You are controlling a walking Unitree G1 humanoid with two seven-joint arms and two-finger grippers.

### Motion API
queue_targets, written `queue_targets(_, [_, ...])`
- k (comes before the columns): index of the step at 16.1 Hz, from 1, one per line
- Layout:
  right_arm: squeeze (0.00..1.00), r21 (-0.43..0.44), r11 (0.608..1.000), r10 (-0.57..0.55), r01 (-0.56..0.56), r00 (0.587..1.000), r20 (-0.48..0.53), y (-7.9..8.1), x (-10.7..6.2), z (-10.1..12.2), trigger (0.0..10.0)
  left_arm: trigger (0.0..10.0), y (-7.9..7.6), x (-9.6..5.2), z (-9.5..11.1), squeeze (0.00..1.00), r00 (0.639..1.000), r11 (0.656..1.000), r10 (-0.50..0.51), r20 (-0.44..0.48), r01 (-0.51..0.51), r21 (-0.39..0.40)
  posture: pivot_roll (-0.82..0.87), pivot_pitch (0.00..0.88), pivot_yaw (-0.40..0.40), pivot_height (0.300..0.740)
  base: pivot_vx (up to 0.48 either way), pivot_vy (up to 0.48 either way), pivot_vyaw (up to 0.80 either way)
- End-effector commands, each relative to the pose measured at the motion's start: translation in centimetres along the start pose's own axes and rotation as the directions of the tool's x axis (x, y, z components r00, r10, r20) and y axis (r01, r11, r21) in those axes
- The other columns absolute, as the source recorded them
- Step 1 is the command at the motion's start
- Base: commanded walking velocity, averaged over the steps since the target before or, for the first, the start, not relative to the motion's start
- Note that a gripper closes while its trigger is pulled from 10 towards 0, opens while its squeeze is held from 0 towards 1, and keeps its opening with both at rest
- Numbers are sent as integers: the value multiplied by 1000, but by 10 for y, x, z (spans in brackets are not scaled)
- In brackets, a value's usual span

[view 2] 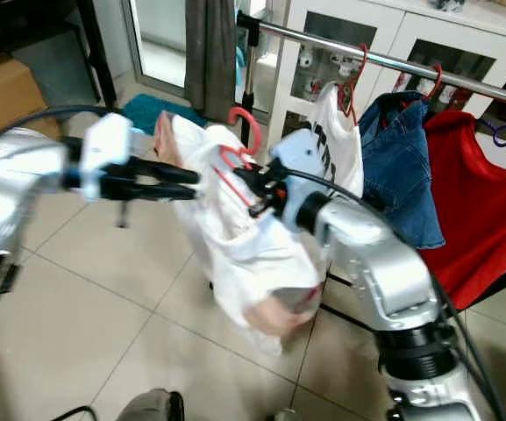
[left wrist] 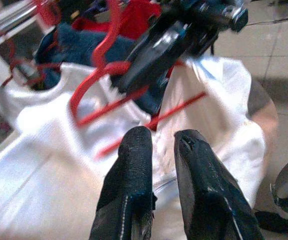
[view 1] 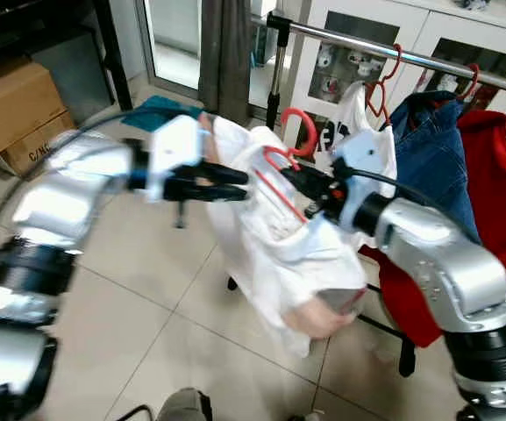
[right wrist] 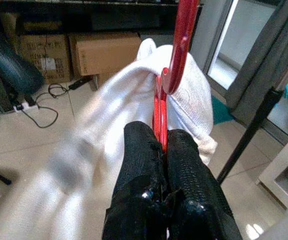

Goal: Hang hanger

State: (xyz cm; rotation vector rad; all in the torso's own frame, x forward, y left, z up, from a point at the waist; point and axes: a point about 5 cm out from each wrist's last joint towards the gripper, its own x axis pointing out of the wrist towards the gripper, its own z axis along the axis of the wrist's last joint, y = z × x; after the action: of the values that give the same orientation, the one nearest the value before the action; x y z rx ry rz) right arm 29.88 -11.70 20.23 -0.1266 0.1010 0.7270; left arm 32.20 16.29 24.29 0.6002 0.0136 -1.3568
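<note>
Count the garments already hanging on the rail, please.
3: a white printed top nearest the pole, a denim jacket beside it, then a red top. More may hang past the frame edge.

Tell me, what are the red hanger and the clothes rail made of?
The red hanger, clamped in the right gripper, looks like thick molded plastic with a glossy red surface. The clothes rail looks like polished metal, judging by its bright reflections.

Cardboard box (view 1: pixel 26 151): black printing, partly seen, reading "C/N". White shirt (view 2: pixel 336 149) on rail: black lettering, not legible.
</note>
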Motion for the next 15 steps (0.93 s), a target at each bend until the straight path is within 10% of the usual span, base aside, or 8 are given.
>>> queue_targets(1, [0,-11,1000,11,-11,1000,-2,-4,-7,2,10000,10000,-1,-11,3,1000,1000,1000,8,-6,-8,-5,43,28,-64,740,0,0,0])
queue_targets(6, [0,-45,994,96,-98,994,-47,-8,-22,-3,10000,10000,14,-58,6,1000,974,974,224,-26,-224,0,50,31,-74,740,0,0,0])
queue_targets(10, [0,-43,975,217,-216,976,19,-7,-41,10,10000,10000,13,-120,-34,1000,886,877,444,-131,-460,-137,52,24,-67,740,0,0,0])
queue_targets(13, [0,-21,966,258,-257,964,70,-6,-46,17,10000,10000,-4,-118,-55,1000,894,866,431,-120,-447,-225,49,19,-67,740,0,0,0])
queue_targets(14, [0,-22,955,296,-295,952,77,-3,-48,19,10000,10000,-7,-118,-63,0,881,851,457,-123,-474,-225,50,17,-70,740,0,0,0])
queue_targets(15, [0,-22,952,306,-306,949,76,-2,-49,19,10000,10000,-7,-119,-65,0,876,846,467,-126,-483,-227,52,15,-70,740,0,0,0])
